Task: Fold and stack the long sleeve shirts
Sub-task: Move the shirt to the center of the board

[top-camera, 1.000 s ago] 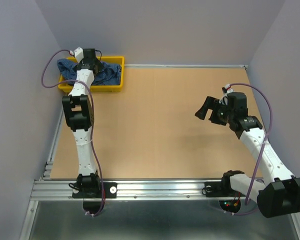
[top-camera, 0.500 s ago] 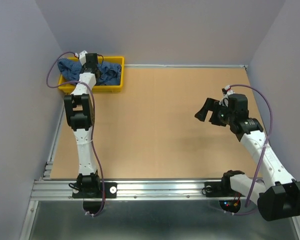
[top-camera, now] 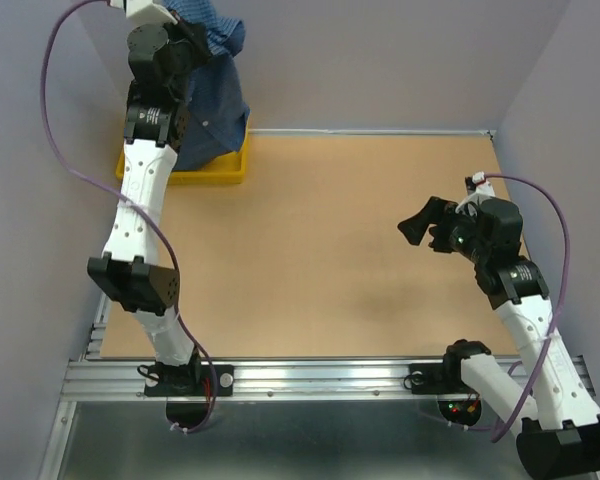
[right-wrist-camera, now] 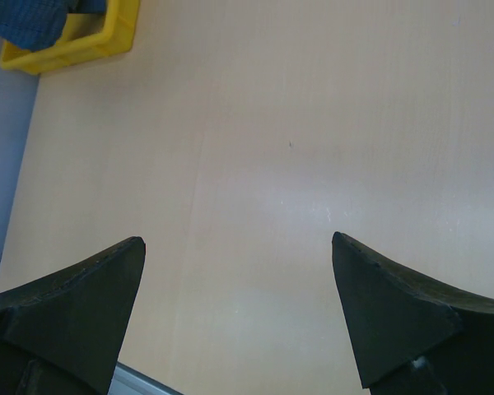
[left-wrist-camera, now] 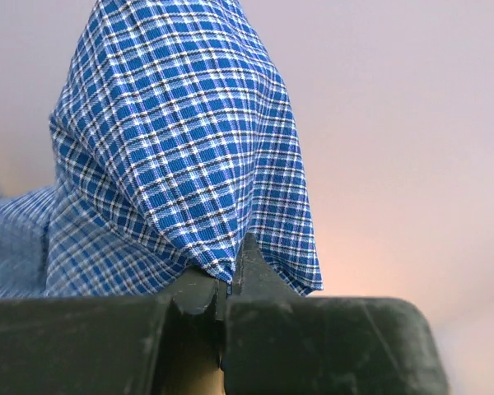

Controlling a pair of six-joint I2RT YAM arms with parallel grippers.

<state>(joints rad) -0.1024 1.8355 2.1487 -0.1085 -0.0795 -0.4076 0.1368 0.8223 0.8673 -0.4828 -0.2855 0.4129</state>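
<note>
Because the shirt must hang clear before it can be laid flat, my left tool is clenched on a pinch of the blue checked shirt and holds it high above the yellow bin at the far left corner, the cloth's lower end reaching down to the bin. My right tool hangs released, jaws wide, over the bare table, well apart from the shirt; I judge it placed to take a second hold. No fold is yet made
</note>
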